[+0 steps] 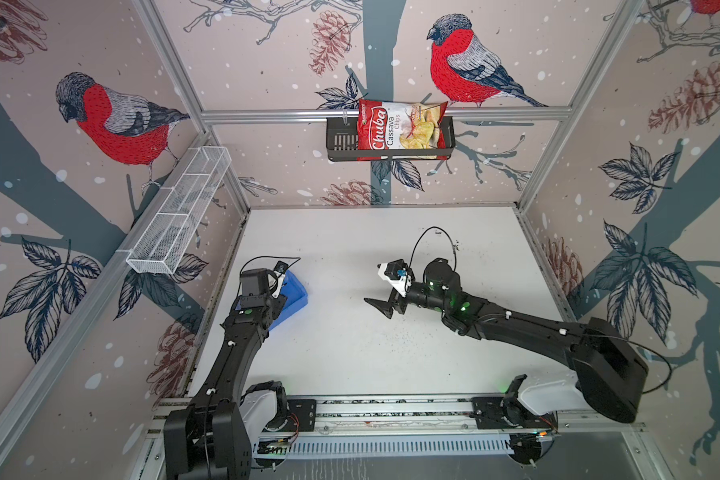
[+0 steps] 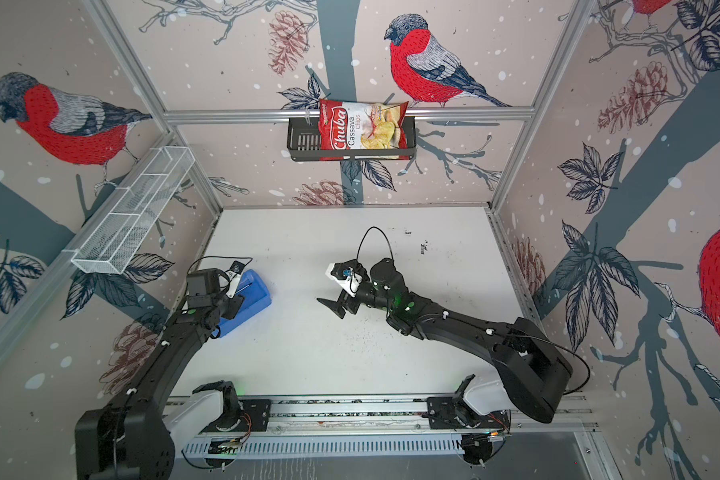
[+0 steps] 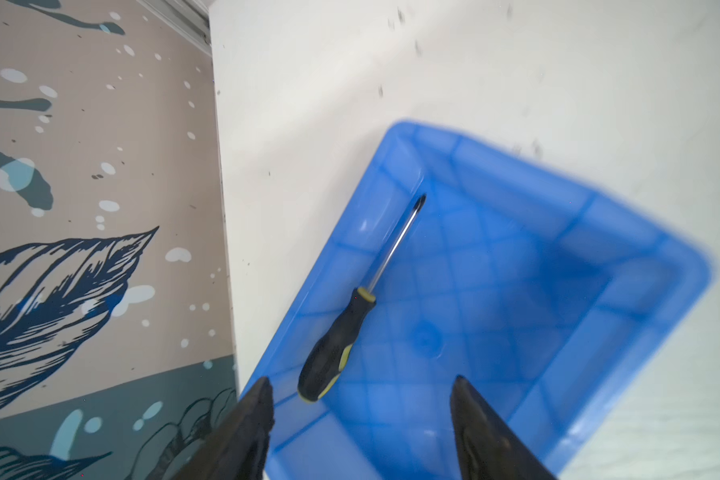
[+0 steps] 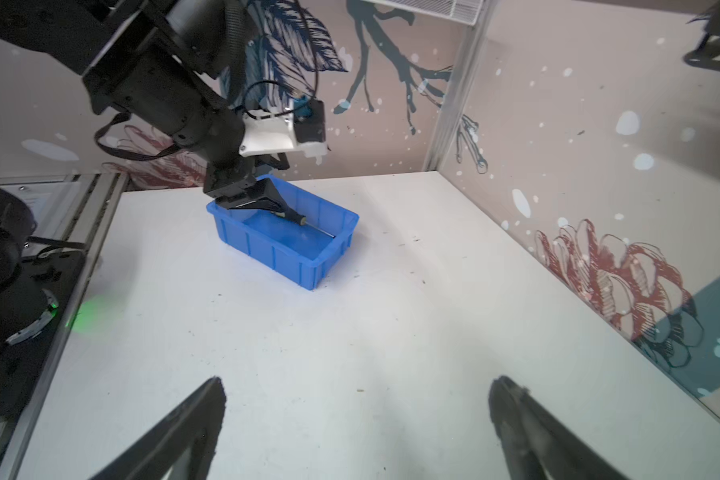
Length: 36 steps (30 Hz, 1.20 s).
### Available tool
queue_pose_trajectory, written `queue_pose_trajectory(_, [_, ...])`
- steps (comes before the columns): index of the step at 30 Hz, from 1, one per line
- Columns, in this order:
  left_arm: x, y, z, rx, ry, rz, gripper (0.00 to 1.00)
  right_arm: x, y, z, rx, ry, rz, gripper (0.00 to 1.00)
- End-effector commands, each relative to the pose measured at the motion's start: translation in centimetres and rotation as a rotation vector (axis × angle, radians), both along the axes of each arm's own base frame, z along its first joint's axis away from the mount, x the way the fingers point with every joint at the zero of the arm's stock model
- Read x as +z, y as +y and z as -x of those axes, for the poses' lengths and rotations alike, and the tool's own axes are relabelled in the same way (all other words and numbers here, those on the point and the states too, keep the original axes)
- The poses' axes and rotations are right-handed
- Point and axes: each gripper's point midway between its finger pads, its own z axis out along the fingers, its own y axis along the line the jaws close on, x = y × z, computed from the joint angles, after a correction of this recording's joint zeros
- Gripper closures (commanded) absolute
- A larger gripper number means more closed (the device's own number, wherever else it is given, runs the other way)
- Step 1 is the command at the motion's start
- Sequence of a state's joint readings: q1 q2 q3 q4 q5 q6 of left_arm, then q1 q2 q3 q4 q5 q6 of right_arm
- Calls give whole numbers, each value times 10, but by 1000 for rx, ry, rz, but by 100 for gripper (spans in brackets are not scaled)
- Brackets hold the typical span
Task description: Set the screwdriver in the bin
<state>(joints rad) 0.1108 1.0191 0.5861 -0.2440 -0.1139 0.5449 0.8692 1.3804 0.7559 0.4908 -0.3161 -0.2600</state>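
The screwdriver (image 3: 333, 349), black handle with yellow trim and a thin silver shaft, lies loose on the floor of the blue bin (image 3: 516, 178), along one long wall. My left gripper (image 3: 362, 379) hangs just above the bin's near end, open, its fingertips on either side of the handle's butt without touching it. The right wrist view shows the same: the screwdriver (image 4: 304, 218) inside the bin (image 4: 283, 249), with the left gripper (image 4: 273, 203) over it. In both top views the bin (image 1: 298, 291) (image 2: 256, 297) is partly hidden by the left arm. My right gripper (image 1: 380, 307) (image 4: 359, 380) stands open over bare table, holding nothing.
The bin sits close to the left wall of the white table (image 1: 350, 353). A black slotted basket (image 1: 337, 141) holding a red chips bag (image 1: 400, 129) hangs on the back wall. A long white wire-mesh basket (image 1: 179, 216) is mounted on the left wall.
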Motion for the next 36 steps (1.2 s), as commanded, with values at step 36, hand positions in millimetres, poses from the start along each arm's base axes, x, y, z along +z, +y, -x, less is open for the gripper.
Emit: queue_pose_trajectory(36, [45,-72,-64,-10,-660,438,2,-29,-367,-101,-1466,-79,-255,0])
